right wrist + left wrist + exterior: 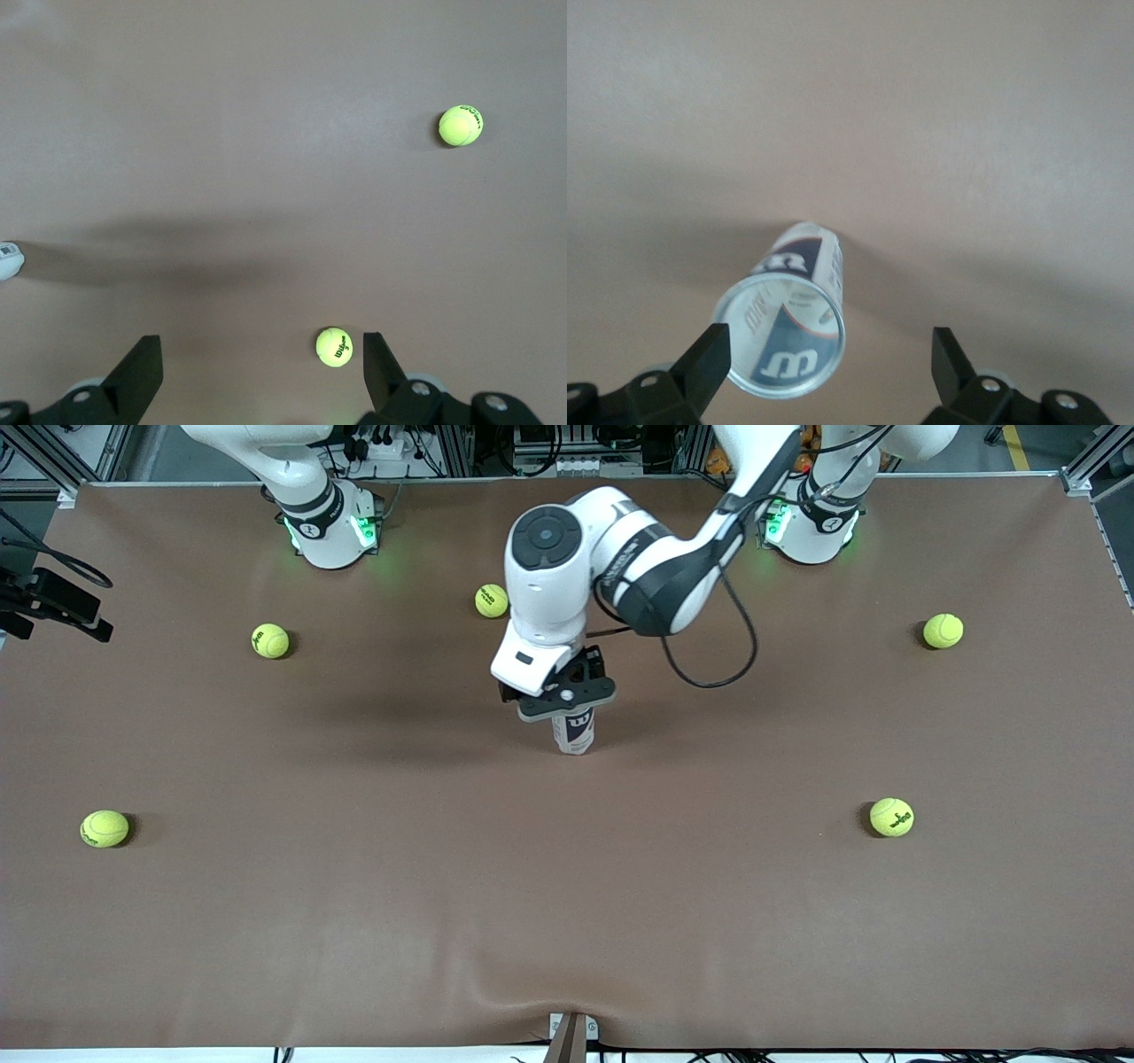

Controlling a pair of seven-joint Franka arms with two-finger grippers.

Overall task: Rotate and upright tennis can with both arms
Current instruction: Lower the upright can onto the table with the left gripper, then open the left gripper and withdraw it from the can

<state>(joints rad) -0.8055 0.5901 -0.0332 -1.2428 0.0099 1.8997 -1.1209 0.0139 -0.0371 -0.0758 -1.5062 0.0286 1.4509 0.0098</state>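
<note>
The tennis can (pixel 574 732) stands upright on the brown table near its middle, its "W" label showing. My left gripper (pixel 567 695) hangs just over the can's top, and its fingers are open. In the left wrist view I look down on the can's round clear end (pixel 784 341), which sits close to one finger (pixel 709 359) and apart from the other; neither presses it. My right gripper (pixel 261 350) is open and empty, high over the table with a tennis ball (pixel 334 346) below it. It is partly in the front view.
Several yellow-green tennis balls lie around: (pixel 491 600), (pixel 270 640), (pixel 104 828), (pixel 891 817), (pixel 943 631). Two of them show in the right wrist view. My black right gripper hangs at the right arm's end of the table.
</note>
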